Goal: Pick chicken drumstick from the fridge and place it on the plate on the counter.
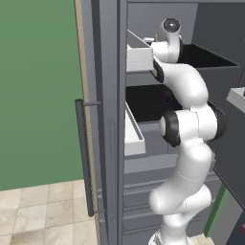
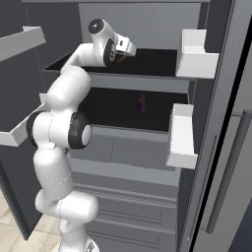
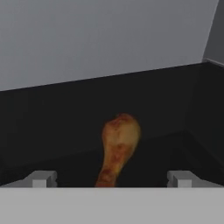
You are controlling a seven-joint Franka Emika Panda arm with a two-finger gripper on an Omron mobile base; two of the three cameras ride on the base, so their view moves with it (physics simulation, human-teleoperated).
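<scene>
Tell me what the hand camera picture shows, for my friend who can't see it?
A brown chicken drumstick lies on a dark fridge shelf, fat end away from the camera and thin end pointing toward it. The robot's gripper is open, its two fingertips apart on either side of the thin end, not touching it. A grey back wall rises behind.

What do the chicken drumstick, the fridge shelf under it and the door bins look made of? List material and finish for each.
Chicken drumstick: cooked meat, mottled orange-brown skin, slightly glossy, tapering to a thin bone end.
Fridge shelf: dark, matte, flat slab, likely plastic or coated metal; the render leaves it open.
Door bins: white, smooth, matte, probably moulded plastic with plain flat walls.
The claw stands open at the drumstick's narrow end.
</scene>
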